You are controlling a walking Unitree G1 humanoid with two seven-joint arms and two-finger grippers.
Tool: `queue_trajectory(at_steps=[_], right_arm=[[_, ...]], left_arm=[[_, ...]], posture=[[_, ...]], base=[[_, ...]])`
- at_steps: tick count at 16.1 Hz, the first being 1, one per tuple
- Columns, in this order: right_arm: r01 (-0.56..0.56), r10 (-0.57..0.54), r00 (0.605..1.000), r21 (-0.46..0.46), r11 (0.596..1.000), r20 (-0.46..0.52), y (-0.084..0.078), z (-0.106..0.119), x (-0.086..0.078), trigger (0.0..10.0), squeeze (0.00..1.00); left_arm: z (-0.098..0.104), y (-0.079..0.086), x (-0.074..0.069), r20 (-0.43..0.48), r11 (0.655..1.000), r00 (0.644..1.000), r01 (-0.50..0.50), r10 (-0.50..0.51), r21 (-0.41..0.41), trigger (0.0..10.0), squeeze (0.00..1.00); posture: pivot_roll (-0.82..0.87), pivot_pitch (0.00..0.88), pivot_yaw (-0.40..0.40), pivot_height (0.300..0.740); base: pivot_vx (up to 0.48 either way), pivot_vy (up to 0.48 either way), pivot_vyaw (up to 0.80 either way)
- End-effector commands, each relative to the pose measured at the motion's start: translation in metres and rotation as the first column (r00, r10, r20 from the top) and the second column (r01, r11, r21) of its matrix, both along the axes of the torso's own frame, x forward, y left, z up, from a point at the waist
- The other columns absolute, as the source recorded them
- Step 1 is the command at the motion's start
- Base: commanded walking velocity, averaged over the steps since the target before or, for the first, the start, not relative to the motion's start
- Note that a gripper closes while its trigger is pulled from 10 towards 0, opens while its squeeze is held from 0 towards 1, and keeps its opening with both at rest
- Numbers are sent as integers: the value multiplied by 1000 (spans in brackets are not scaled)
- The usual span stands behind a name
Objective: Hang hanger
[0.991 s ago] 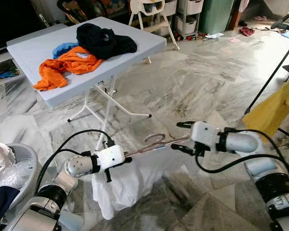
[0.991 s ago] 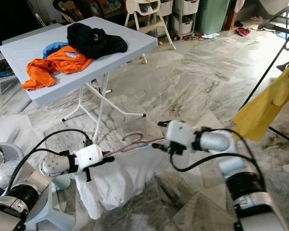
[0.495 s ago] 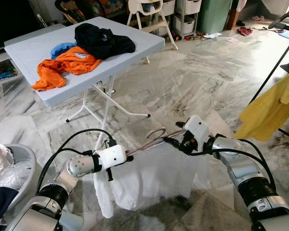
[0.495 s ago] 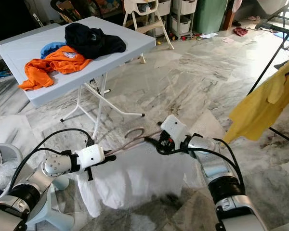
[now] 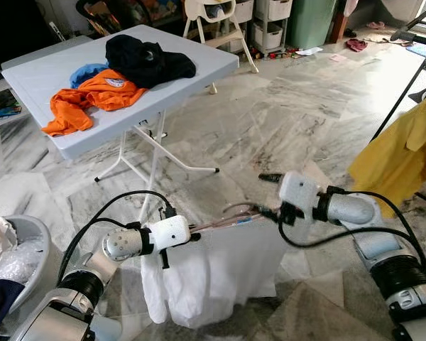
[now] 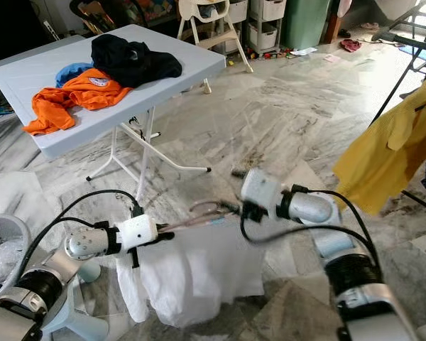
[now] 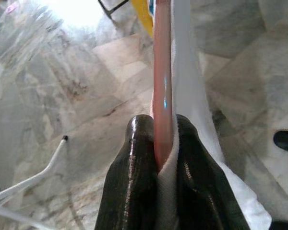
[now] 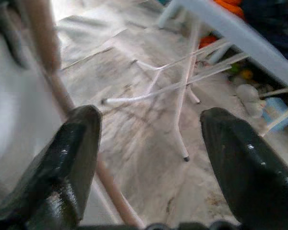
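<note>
A pink hanger with a white shirt draped over it hangs level above the marble floor between my two arms. My left gripper is shut on one end of the hanger, pinching the rod and a fold of white cloth together. My right gripper is at the other end with its jaws wide open. The pink rod runs beside one finger and outside the gap; the other finger stands well apart.
A white folding table stands ahead on the left, with orange, blue and black clothes on it. At the right, a yellow garment hangs on a dark drying rack. A grey basket sits low on the left.
My right gripper, close against the hanger's hook half a second ago, is still close by it. The hook now lies flatter and the shirt hangs straighter. The camera shifted slightly.
</note>
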State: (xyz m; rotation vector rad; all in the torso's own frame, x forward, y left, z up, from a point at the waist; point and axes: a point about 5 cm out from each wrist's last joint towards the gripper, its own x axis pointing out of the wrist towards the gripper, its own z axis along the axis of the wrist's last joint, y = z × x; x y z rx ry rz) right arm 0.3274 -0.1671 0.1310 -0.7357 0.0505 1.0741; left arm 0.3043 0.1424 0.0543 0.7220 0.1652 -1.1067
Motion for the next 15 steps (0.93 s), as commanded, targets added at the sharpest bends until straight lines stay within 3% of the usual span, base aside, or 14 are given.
queue_trajectory(at_steps=[1, 2, 5, 9, 15], right_arm=[[-90, 89, 996, -48, 995, -17, 4, 4, -1, 10000, 0], [-152, 148, 987, -60, 987, -61, 2, 9, -2, 10000, 0], [-180, 169, 981, -120, 976, -98, -7, 16, 2, 10000, 0], [-110, 106, 994, -115, 987, -40, -12, 32, 17, 10000, 0], [-230, 195, 952, -129, 965, -237, -15, -1, -5, 10000, 0]], left_arm=[[8, -4, 2, 39, 999, 999, 36, -36, -7, 0, 0], [8, -6, 2, 44, 999, 998, 47, -46, -5, 0, 0], [9, -6, 3, 45, 999, 998, 54, -54, 1, 0, 0], [6, -2, 0, 36, 998, 998, 59, -60, 15, 0, 0], [8, -3, 0, 48, 998, 997, 64, -64, 10, 0, 0]], posture=[[-114, 44, 95, 740], [-111, 43, 94, 740], [-107, 47, 89, 740], [-102, 49, 86, 740], [-93, 47, 85, 740]], base=[[0, 0, 0], [0, 0, 0], [0, 0, 0], [0, 0, 0], [0, 0, 0]])
